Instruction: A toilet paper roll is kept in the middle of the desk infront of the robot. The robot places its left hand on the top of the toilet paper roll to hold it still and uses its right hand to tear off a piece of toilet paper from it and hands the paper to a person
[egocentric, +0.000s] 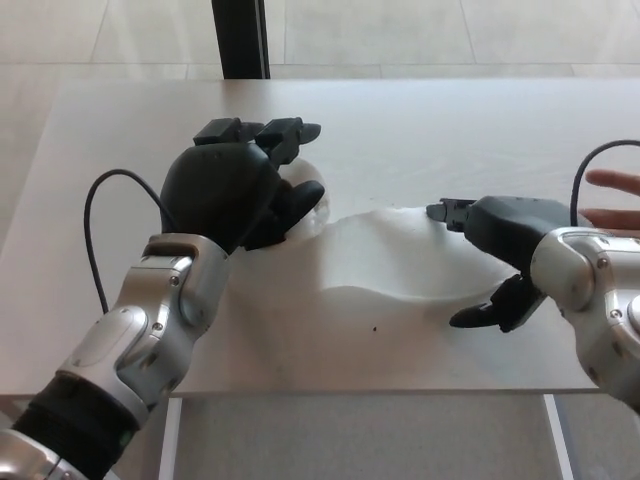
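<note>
Left hand (235, 195) clamps the toilet paper roll (305, 195); right hand (490, 262), fingers spread over the paper sheet (385, 265), should pinch firmly before tearing.

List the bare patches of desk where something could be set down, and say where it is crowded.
Free: the far strip of the desk beyond both hands, and the left end beside the left hand. Crowded: the middle, where that hand covers the toilet paper roll, the paper sheet trails and the right hand works; a person's hand waits right.
</note>
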